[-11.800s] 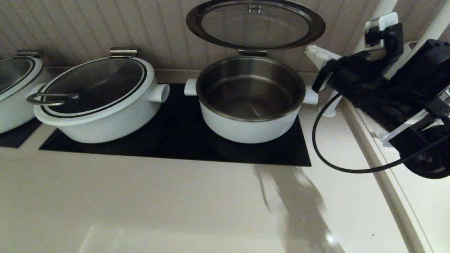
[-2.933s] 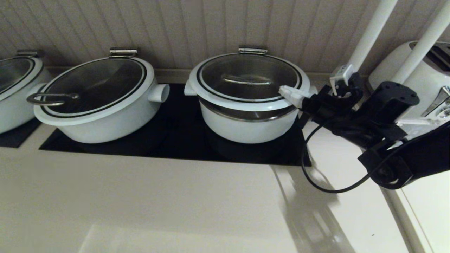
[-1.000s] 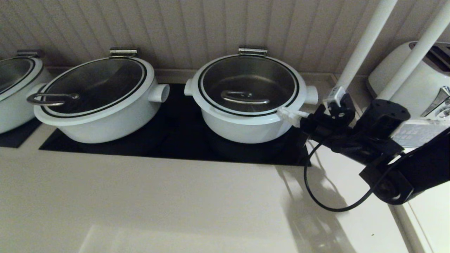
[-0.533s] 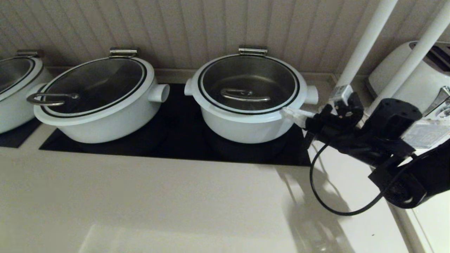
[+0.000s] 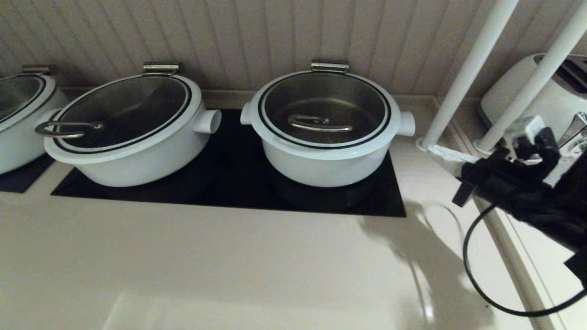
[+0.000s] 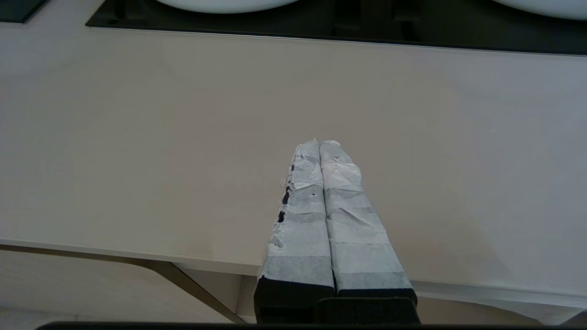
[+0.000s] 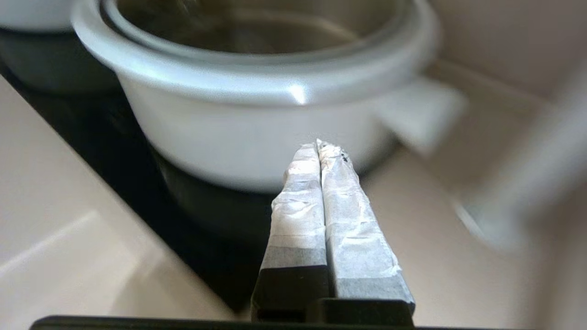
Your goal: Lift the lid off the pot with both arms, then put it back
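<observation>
The round white pot (image 5: 321, 167) stands on the black cooktop (image 5: 229, 188). The glass lid (image 5: 323, 103) lies flat and closed on it, its steel bar handle (image 5: 319, 123) in the middle and the hinge clip (image 5: 329, 66) at the back. My right gripper (image 5: 441, 155) is shut and empty, low over the counter to the right of the pot and apart from it. In the right wrist view it (image 7: 317, 143) points at the pot's wall (image 7: 220, 128) below the rim. My left gripper (image 6: 319, 143) is shut and empty over the counter's front part, outside the head view.
A wider oval white pot (image 5: 124, 151) with a loop-handled lid stands left of the round pot, and another (image 5: 18, 137) at the far left. Two slanted white poles (image 5: 467, 73) and a white toaster (image 5: 550, 96) stand at the right, close behind my right arm.
The lid went from standing open to lying closed on the pot. My right gripper has drawn back to the right, away from the pot's rim.
</observation>
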Controlling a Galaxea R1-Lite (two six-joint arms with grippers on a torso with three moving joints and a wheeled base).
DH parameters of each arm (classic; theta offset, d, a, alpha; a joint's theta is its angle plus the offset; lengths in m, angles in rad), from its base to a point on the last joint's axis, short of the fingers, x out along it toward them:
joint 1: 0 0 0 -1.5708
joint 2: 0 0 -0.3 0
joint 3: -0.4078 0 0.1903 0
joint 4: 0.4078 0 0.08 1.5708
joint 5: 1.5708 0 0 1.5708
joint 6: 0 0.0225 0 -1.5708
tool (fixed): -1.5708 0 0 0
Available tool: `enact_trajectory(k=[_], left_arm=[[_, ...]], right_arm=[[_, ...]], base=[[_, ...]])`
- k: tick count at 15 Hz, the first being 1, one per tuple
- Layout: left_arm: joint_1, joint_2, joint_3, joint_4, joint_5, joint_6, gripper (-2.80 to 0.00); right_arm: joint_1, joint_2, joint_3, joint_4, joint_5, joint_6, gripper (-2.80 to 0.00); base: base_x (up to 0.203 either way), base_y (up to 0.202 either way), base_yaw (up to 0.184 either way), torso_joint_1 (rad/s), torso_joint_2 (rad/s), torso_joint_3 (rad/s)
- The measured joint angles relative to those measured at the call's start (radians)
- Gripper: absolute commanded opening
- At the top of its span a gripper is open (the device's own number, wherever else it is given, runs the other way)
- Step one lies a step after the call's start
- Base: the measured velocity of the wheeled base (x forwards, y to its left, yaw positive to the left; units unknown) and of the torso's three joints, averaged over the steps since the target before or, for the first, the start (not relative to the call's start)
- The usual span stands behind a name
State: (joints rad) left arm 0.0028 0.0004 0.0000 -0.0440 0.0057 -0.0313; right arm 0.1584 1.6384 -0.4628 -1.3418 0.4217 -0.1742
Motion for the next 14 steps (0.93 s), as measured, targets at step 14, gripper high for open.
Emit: enact_trajectory(k=[14], left_arm=[[0.0, 0.0, 0.0, 0.0, 0.0, 0.0, -2.8]], right_arm=[[-0.204, -0.861, 0.456, 0.483, -0.215, 0.052, -2.8]], base=[[0.0, 0.0, 0.0, 0.0, 0.0, 0.0]])
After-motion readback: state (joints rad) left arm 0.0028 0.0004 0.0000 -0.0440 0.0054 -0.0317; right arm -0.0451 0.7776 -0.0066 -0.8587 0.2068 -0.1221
